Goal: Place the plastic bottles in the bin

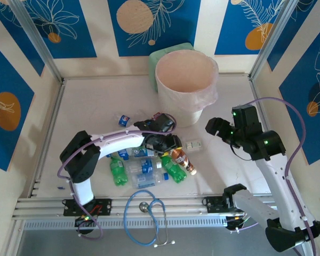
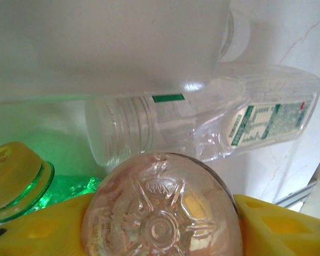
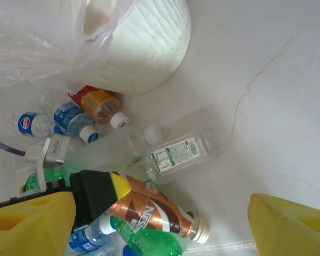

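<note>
Several plastic bottles lie in a heap at the table's middle: green ones [image 1: 118,172] [image 1: 173,169], a clear blue-labelled one [image 1: 146,166], and a flat clear one [image 1: 193,145] [image 2: 266,120] [image 3: 178,152]. My left gripper [image 1: 165,146] [image 2: 160,226] is closing on a brown-labelled bottle [image 1: 182,160] [image 3: 154,210], whose base [image 2: 160,213] sits between the yellow fingers [image 2: 272,224]. A yellow-capped green bottle [image 2: 16,178] lies beside it. The cream-pink bin [image 1: 162,88] [image 3: 149,48] stands at the back with its liner over the rim. My right gripper [image 1: 218,128] [image 3: 161,213] hangs open above bare table, right of the bin.
A pale green box [image 1: 159,57] stands behind the bin. A blue-tubed stethoscope [image 1: 144,213] lies on the front rail between the arm bases. An orange-labelled bottle [image 3: 100,105] and blue-labelled ones [image 3: 69,114] lie close to the bin's foot. A small blue-labelled bottle [image 1: 124,120] lies beside them, at the left.
</note>
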